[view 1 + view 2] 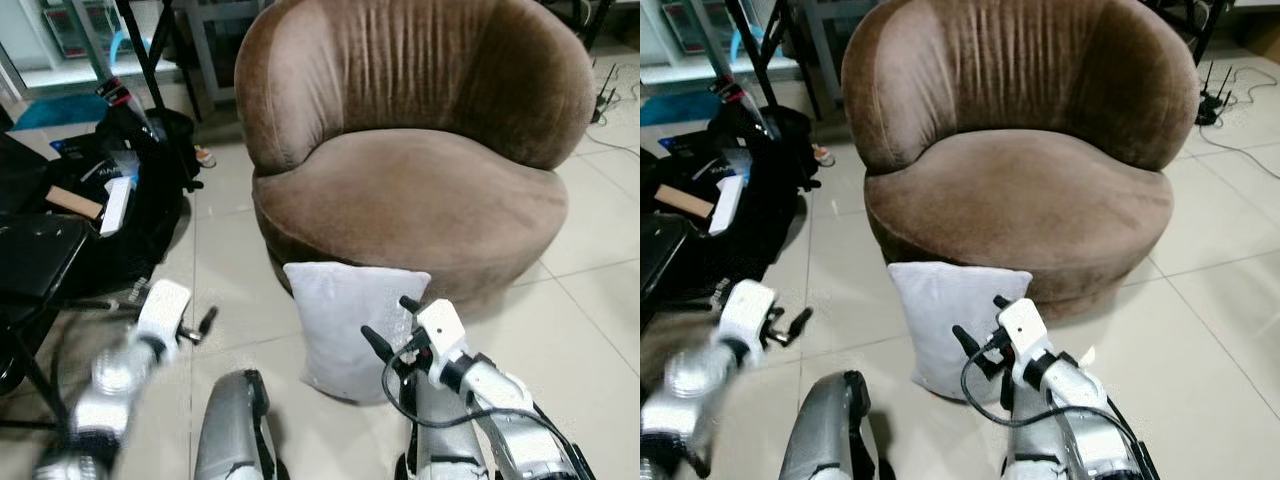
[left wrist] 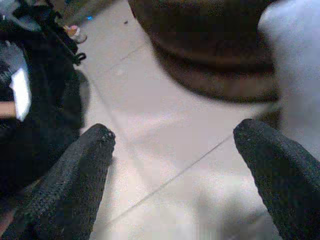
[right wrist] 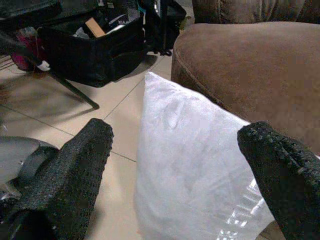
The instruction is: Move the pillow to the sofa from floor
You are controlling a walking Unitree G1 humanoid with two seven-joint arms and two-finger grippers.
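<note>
Right pincer (image 1: 386,322): fingers spread wide and released, grasping nothing, raised just in front of the white pillow (image 1: 348,325). In the right wrist view the pillow (image 3: 195,170) lies between the two black fingers (image 3: 75,170), not touched by either.

Left pincer (image 2: 172,150): also released, fingers wide apart, held over bare tiled floor (image 1: 225,300) to the left of the pillow. Its image in the head views is motion-blurred.

Pillow: stands upright on the floor, leaning against the near base of the brown velvet sofa (image 1: 410,150), a round tub-shaped seat. The seat cushion carries nothing.

Far left: an open black bag (image 1: 120,200) with mixed contents, among them a white box and a wooden piece. Black stand legs (image 1: 150,60) rise beside it.

Far right, behind the sofa: a black router with antennas (image 1: 604,95) and loose cables on the floor.
</note>
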